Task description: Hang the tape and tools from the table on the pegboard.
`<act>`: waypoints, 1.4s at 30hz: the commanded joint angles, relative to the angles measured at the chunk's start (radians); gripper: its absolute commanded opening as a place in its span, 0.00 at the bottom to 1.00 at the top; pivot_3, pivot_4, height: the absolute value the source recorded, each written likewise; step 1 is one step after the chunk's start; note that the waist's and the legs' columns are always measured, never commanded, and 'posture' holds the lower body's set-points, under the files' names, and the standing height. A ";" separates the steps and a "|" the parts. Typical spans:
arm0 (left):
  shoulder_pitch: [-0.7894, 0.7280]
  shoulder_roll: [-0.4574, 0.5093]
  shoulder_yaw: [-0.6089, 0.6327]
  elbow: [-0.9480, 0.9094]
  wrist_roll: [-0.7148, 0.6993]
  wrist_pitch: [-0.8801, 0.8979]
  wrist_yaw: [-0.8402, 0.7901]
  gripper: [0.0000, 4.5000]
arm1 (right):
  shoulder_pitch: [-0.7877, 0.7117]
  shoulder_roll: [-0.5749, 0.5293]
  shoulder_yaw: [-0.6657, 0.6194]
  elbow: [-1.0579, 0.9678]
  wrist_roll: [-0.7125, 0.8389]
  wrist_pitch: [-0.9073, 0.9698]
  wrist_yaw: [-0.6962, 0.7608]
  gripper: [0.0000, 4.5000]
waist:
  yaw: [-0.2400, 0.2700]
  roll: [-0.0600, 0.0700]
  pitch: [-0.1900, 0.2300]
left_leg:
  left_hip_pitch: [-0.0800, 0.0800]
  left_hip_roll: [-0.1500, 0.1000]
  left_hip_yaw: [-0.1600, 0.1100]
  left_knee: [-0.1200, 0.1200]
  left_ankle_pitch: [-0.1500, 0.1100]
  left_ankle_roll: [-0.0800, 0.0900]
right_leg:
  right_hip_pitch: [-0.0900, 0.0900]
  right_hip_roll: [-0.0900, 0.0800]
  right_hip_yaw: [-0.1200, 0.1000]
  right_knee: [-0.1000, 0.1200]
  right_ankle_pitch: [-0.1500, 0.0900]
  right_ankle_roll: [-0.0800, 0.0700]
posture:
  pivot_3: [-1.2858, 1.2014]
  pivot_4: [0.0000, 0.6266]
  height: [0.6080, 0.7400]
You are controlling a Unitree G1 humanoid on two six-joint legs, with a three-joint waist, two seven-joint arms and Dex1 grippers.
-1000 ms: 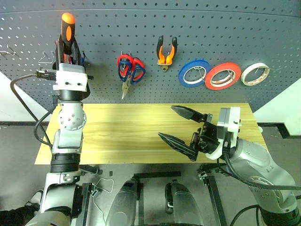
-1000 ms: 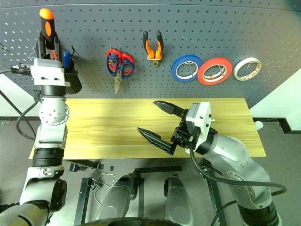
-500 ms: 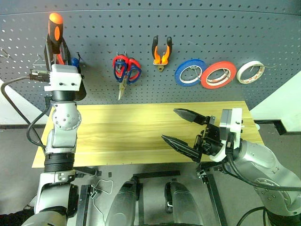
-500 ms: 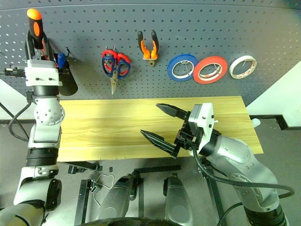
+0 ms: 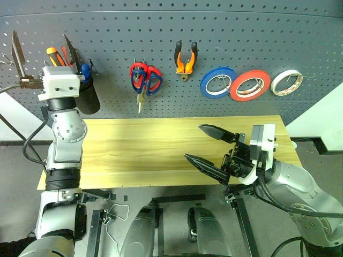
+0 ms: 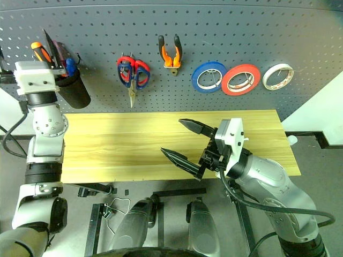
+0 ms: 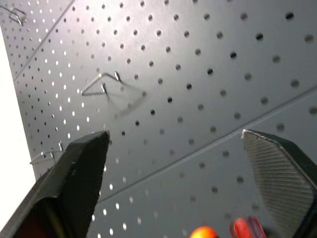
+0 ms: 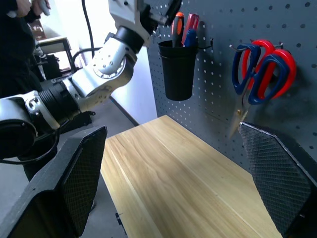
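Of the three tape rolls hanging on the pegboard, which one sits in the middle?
The red roll. It hangs between the blue roll, on the pliers' side, and the white roll at the far end.

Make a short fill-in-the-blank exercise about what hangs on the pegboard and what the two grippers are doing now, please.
1. The orange-and-black screwdriver stands in a black ____ on the pegboard.
2. The pliers hang between the scissors and the ____ tape roll.
3. Both the left gripper and the right gripper hold ____.

Missing words: cup; blue; nothing
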 commanded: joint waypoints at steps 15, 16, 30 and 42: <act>0.089 -0.261 -0.338 -0.583 -0.356 0.245 -0.476 1.00 | -0.005 0.071 0.057 0.062 -0.172 -0.156 0.031 1.00 | 0.024 0.003 -0.029 | 0.003 0.000 0.001 -0.001 0.000 -0.001 | 0.004 0.003 0.000 -0.002 0.001 0.001 | 0.52 0.19 0.72; 0.104 -0.260 -0.354 -0.591 -0.380 0.278 -0.511 1.00 | 0.008 0.082 0.063 0.056 -0.188 -0.167 0.022 1.00 | 0.024 0.003 -0.031 | 0.007 0.000 0.001 -0.001 0.000 -0.001 | 0.007 0.003 0.000 -0.003 0.001 0.001 | 0.52 0.19 0.72; 0.386 -0.188 -0.370 -0.087 -0.473 0.205 -0.858 1.00 | 0.340 0.319 -0.076 0.442 -0.502 -0.532 -0.231 1.00 | 0.014 0.028 -0.175 | 0.048 0.008 0.006 -0.019 -0.004 -0.003 | 0.055 0.012 0.000 -0.039 0.002 -0.005 | 0.50 0.00 0.72; 0.625 -0.138 -0.236 0.097 -0.536 0.198 -0.937 1.00 | 0.536 0.371 -0.172 0.617 -0.432 -0.698 -0.163 1.00 | -0.002 0.042 -0.203 | 0.048 0.013 0.009 -0.021 -0.011 0.000 | 0.047 0.009 0.003 -0.038 -0.004 -0.008 | 0.51 0.00 0.72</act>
